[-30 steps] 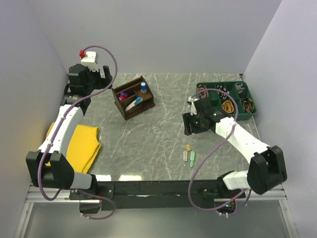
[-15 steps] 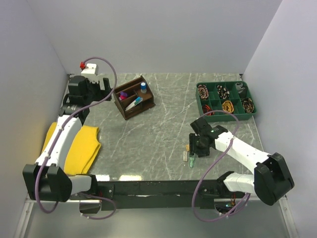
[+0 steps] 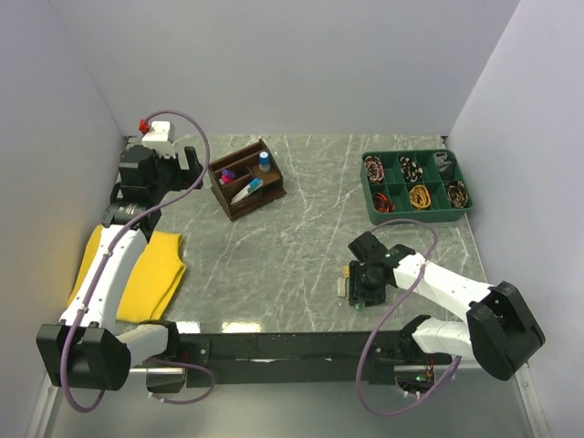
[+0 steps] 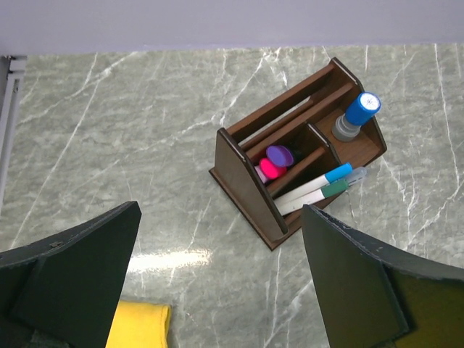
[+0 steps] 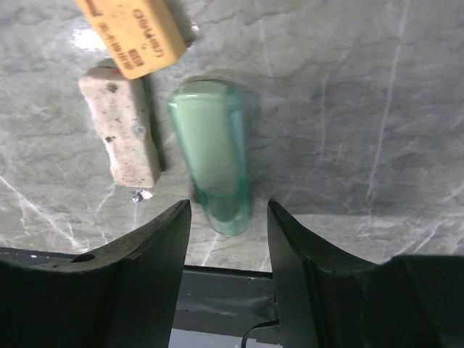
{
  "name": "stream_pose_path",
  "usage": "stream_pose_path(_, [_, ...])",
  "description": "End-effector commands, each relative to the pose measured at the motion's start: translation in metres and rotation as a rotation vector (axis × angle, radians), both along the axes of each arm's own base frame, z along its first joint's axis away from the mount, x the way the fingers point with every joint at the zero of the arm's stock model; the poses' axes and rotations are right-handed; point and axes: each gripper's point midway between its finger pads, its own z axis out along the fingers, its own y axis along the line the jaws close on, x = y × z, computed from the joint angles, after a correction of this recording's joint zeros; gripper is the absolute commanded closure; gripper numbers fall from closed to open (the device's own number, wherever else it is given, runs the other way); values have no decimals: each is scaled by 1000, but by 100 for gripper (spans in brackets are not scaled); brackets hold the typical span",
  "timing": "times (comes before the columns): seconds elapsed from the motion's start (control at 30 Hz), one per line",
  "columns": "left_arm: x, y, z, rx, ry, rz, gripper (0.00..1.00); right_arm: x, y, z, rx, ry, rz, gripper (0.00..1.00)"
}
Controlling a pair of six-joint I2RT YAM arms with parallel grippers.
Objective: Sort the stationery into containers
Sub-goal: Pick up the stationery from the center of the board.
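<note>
Lower centre of the right wrist view: the right gripper (image 5: 227, 217) straddles the near end of the pale-green eraser piece (image 5: 210, 163). Its jaws are apart and not yet pinching, set across the narrow width, seemingly for a clean grab. The white eraser (image 5: 122, 134) and tan eraser (image 5: 132, 29) lie just beside it, upper left. The left gripper (image 4: 217, 217) hangs wide open above the wooden organiser (image 4: 246, 185), which holds markers (image 4: 315, 190).

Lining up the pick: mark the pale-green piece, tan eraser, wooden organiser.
pale-green piece (image 5: 210, 163), right wrist view, mid-body.
tan eraser (image 5: 134, 29), right wrist view, printed face.
wooden organiser (image 4: 241, 175), left wrist view, end wall.
</note>
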Motion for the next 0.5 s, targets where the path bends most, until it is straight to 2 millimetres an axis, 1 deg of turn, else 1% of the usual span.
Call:
stream_pose_path(0.0, [-5,1,10,-41,-28,12,1,8,10,3,46,-65,9,47])
stream_pose_path(0.1, [-6,2,8,-57,-28,15,1,7,11,1,57,-72,23,49])
stream_pose_path(0.2, [-9,3,9,-84,-24,17,1,10,10,1,50,-89,26,51])
stream_pose_path(0.23, [-10,4,9,-95,-24,21,1,11,10,1,49,-91,26,54])
stream_pose_path(0.27, [-11,5,10,-99,-28,22,1,11,10,0,49,-89,28,60])
stream_pose_path(0.37, [-14,10,12,-115,-31,35,1,10,6,-7,26,-77,14,62])
stream_pose_path(0.47, [-17,13,14,-118,-37,41,1,8,3,-9,1,-57,14,68])
